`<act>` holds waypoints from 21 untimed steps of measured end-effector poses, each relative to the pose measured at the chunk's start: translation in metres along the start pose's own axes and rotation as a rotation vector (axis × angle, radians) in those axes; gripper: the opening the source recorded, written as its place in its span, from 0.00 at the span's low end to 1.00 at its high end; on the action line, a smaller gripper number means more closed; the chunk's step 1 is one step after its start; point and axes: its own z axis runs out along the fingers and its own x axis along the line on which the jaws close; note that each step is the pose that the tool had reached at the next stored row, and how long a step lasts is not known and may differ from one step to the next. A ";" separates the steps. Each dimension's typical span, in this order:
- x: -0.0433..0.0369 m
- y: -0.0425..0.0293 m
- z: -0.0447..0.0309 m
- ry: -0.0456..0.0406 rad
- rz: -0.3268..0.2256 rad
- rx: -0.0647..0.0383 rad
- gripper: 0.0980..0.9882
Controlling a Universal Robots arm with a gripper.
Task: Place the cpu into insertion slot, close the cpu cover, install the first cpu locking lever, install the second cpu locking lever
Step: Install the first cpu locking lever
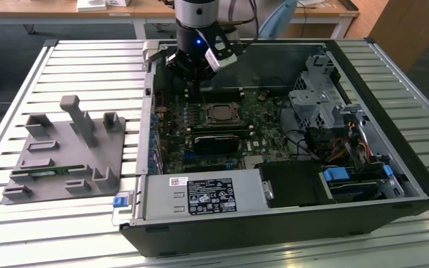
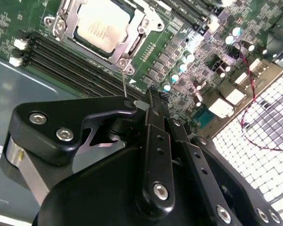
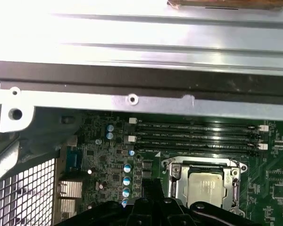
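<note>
Item: cpu [image 2: 103, 22], seated flat in the insertion slot [image 3: 175, 175] with the cpu cover [image 2: 128, 47] lying shut around it, presumably to pin it; gripper [image 2: 148, 101] poised just beside a thin locking lever [image 2: 124, 84], likely to work it, open or closed I cannot tell.

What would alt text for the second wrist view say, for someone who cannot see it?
The cpu sits in the insertion slot on a green motherboard, with the silver cpu cover lying flat around it. The black gripper fills the foreground, its tip beside a thin metal rod rising by the slot's corner.
</note>
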 end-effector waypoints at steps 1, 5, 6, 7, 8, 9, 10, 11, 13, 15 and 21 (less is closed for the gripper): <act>0.0000 0.0009 0.0001 0.0000 0.000 0.000 0.01; -0.0001 0.0048 0.0008 -0.0001 0.000 0.000 0.01; -0.0003 0.0055 0.0009 -0.0001 0.000 0.000 0.01; -0.0007 0.0061 0.0010 -0.0001 0.000 0.000 0.01; -0.0020 0.0070 0.0010 0.0000 0.000 0.000 0.01; -0.0031 0.0074 0.0011 0.0000 0.000 0.000 0.01; -0.0042 0.0077 0.0011 -0.0001 0.000 0.000 0.01; -0.0052 0.0078 0.0012 -0.0001 0.000 0.000 0.01; -0.0077 0.0079 0.0012 -0.0001 0.000 0.000 0.01; -0.0106 0.0079 0.0012 0.0000 0.000 0.000 0.01; -0.0152 0.0078 0.0012 -0.0002 0.000 0.000 0.01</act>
